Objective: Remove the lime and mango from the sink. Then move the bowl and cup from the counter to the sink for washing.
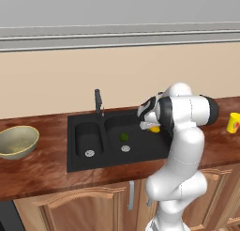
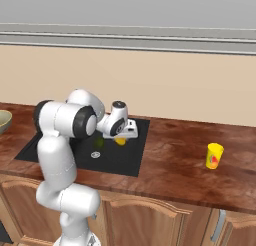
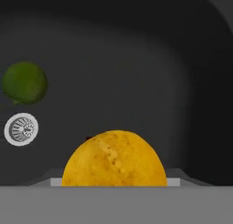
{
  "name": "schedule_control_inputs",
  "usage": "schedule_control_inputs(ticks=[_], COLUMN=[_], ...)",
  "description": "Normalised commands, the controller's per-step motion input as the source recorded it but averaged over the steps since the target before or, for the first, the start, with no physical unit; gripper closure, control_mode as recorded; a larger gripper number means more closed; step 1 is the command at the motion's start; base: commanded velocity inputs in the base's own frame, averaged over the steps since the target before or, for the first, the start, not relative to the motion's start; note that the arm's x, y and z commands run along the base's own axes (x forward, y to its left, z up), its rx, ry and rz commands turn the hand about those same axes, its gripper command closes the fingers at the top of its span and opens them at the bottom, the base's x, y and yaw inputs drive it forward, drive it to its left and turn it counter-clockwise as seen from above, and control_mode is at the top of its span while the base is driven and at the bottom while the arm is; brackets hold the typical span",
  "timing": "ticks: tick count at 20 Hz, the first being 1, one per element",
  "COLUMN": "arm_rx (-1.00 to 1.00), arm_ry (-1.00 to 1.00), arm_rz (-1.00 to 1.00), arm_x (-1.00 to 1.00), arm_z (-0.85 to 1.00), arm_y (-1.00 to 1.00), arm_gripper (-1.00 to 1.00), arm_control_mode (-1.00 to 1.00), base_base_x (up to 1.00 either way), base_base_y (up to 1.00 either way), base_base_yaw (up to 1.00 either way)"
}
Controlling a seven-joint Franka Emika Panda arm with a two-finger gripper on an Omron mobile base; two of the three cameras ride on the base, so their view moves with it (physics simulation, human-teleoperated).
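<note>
My gripper (image 1: 152,126) hangs over the right part of the large basin of the black sink (image 1: 70,145), shut on the yellow-orange mango (image 1: 155,129). The hand view has the mango (image 3: 113,159) close up at the bottom, between the fingertips. The dark green lime (image 1: 124,137) lies on the basin floor beside the round drain (image 1: 125,148); from the hand it is the lime (image 3: 25,82) at left. The olive-tan bowl (image 1: 18,141) stands on the counter (image 1: 37,173) far left. The yellow cup (image 2: 215,156) stands upright on the counter right of the sink.
A dark faucet (image 1: 98,102) rises behind the divider between the two basins. The small left basin has its own drain (image 1: 89,153). Bare reddish-brown counter (image 2: 175,160) stretches between the sink and the cup. A beige wall runs behind.
</note>
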Motion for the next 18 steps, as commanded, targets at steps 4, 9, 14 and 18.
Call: schedule_control_inputs(ticks=[4,9,14,18], arm_rx=[0.0,-0.03,-0.09,-0.09], arm_ry=[-0.03,-0.03,-0.01,0.0], arm_rz=[0.0,0.0,0.0,0.0], arm_x=[-0.05,-0.02,0.01,0.04], arm_z=[0.33,0.3,0.17,0.12], arm_y=[-0.07,-0.08,-0.15,-0.19], arm_gripper=[1.0,1.0,1.0,1.0], arm_control_mode=[-1.0,-1.0,-1.0,-1.0], base_base_x=[0.0,0.0,0.0,0.0], base_base_y=[0.0,0.0,0.0,0.0], base_base_yaw=[0.0,0.0,0.0,0.0])
